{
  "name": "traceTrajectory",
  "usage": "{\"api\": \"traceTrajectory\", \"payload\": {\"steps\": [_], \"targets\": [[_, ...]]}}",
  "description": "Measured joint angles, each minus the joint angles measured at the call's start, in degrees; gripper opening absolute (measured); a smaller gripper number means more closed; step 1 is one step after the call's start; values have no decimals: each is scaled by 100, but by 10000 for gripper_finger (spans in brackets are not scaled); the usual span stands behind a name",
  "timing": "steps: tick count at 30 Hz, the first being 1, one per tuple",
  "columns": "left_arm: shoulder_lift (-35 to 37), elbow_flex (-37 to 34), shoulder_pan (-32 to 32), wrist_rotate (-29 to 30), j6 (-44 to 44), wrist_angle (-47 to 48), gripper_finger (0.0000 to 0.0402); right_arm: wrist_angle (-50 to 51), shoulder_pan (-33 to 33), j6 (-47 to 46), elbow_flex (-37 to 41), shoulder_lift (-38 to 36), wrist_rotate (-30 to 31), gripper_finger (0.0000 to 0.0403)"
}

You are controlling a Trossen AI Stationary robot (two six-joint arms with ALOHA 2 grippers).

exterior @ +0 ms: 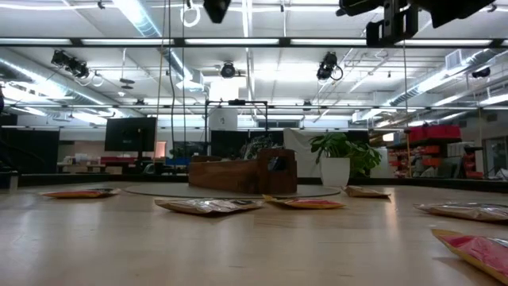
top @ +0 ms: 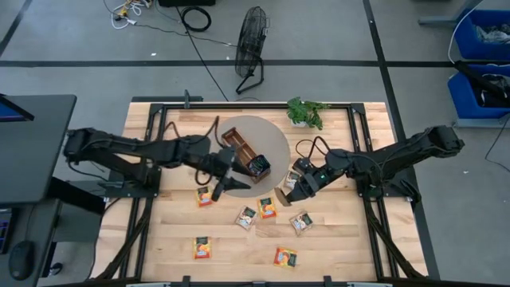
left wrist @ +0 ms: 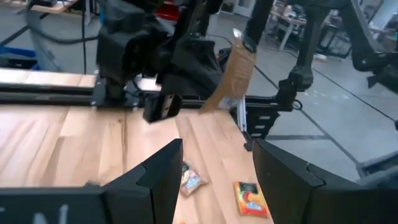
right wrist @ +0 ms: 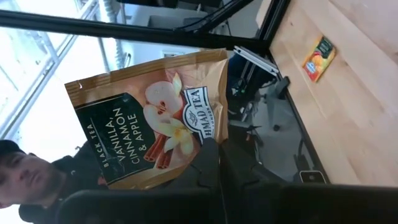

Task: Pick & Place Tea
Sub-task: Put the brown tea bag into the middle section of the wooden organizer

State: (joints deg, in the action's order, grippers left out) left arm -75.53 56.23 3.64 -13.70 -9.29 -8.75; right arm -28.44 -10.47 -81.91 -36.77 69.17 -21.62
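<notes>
From above: right gripper lifted beside the round mat, just right of the wooden tray; left gripper below the tray.

Level view: loose sachets flat on the table.

Left wrist: fingers spread, empty.

Right wrist: fingers pinching a beige tea sachet by its lower edge, loose sachet to the upper right.

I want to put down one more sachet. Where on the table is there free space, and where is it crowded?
Bare wood lies at the front left, left of the sachet, and at the front right, right of the sachet. It is crowded in the middle, where the left gripper, the right gripper with its beige sachet, and the wooden tray meet.
</notes>
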Motion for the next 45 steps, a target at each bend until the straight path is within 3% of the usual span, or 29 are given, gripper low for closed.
{"api": "traceTrajectory", "payload": {"steps": [13,25,40,45], "targets": [[-1186,1110,-55,-570,399,110,199,231,-1,141,-44,4,-47,0],[-1460,1514,-52,-840,673,55,194,257,38,278,-43,2,-42,0],[-1460,1512,-55,-879,707,54,94,-26,264,177,-37,0,-49,0],[-1460,1512,-60,-838,742,66,43,-29,266,174,-37,0,2,0]]}}
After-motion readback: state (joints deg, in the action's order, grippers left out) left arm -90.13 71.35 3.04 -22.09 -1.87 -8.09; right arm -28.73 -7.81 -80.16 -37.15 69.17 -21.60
